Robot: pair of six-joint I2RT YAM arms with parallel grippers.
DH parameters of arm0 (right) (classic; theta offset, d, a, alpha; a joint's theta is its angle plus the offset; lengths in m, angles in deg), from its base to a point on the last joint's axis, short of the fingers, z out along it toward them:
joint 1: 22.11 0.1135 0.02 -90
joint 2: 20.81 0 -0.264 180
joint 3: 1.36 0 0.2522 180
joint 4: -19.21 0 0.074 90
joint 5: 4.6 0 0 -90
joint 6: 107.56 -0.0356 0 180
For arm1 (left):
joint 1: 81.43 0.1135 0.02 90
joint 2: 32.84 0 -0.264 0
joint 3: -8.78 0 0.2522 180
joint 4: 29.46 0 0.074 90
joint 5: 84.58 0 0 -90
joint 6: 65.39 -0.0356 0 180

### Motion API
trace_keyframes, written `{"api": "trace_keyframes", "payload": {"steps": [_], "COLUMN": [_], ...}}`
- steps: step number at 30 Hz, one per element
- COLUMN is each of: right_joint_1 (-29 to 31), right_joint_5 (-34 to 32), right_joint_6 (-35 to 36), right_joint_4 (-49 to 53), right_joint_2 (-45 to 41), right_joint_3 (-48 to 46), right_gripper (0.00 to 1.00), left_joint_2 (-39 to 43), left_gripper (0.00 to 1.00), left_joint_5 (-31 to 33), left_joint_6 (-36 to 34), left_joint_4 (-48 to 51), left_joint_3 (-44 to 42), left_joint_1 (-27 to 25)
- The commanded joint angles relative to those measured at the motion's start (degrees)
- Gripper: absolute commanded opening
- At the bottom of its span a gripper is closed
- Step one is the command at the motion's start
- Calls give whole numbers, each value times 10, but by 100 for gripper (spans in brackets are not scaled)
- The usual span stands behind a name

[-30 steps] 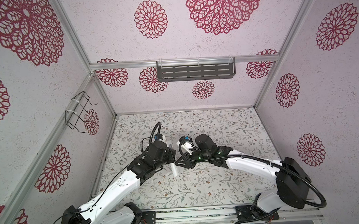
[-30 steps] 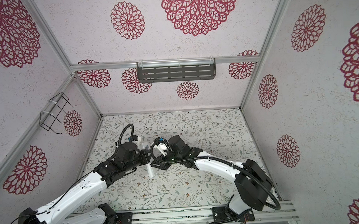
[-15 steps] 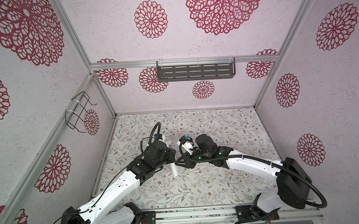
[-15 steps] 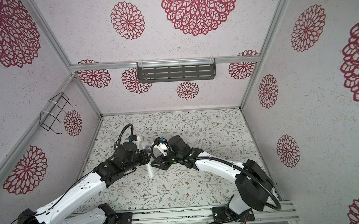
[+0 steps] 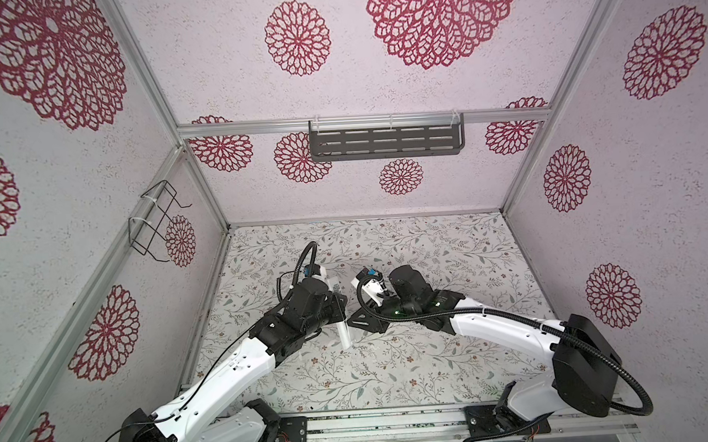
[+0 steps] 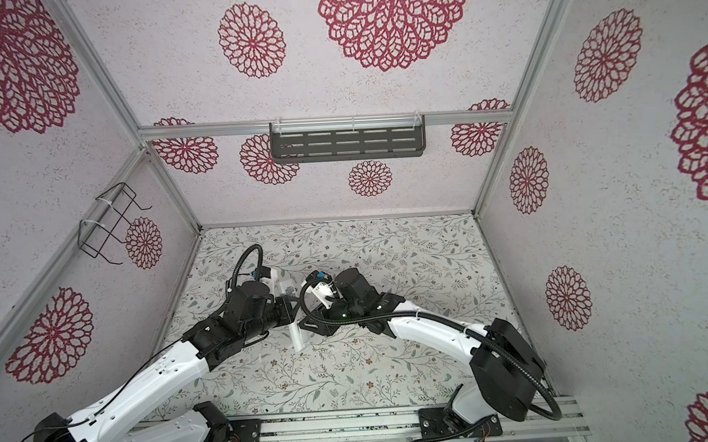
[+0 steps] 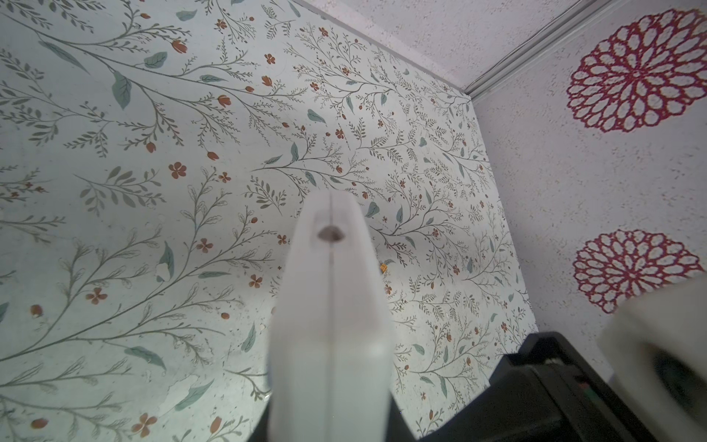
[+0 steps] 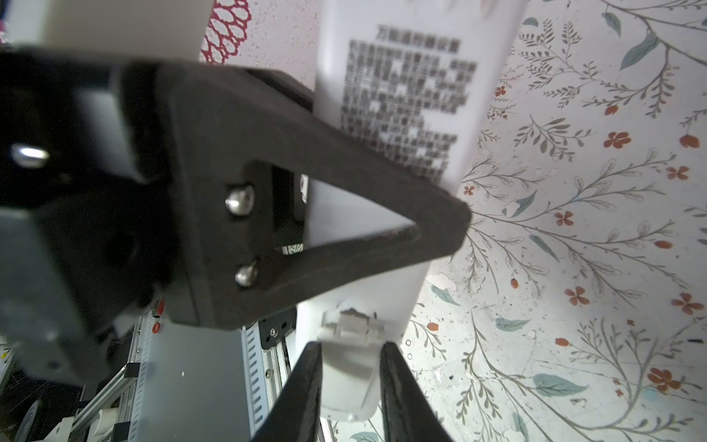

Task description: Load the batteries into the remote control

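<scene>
The remote control is a slim white bar, held tilted above the table with my left gripper shut on its middle. In the left wrist view its end points away from the camera. In the right wrist view its back carries a printed code label, and a left finger lies across it. My right gripper is shut on a small white cover piece, which touches the remote's lower end. In both top views the two grippers meet mid-table, the right gripper against the remote. The batteries are hidden.
A floral-patterned table lies under both arms. A grey slotted shelf hangs on the back wall and a wire basket on the left wall. The metal rail runs along the front edge.
</scene>
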Motion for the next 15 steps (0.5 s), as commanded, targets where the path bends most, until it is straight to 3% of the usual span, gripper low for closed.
{"api": "trace_keyframes", "payload": {"steps": [1, 15], "right_joint_1": [2, 1], "right_joint_5": [14, 13], "right_joint_6": [7, 9], "right_joint_4": [-22, -24], "right_joint_2": [-32, -33], "right_joint_3": [0, 0], "right_gripper": [32, 39], "left_joint_2": [5, 3], "left_gripper": [1, 1], "left_joint_5": [9, 2], "left_joint_6": [-5, -9], "left_joint_4": [0, -2], "left_joint_3": [14, 19], "left_joint_1": [-1, -1]}}
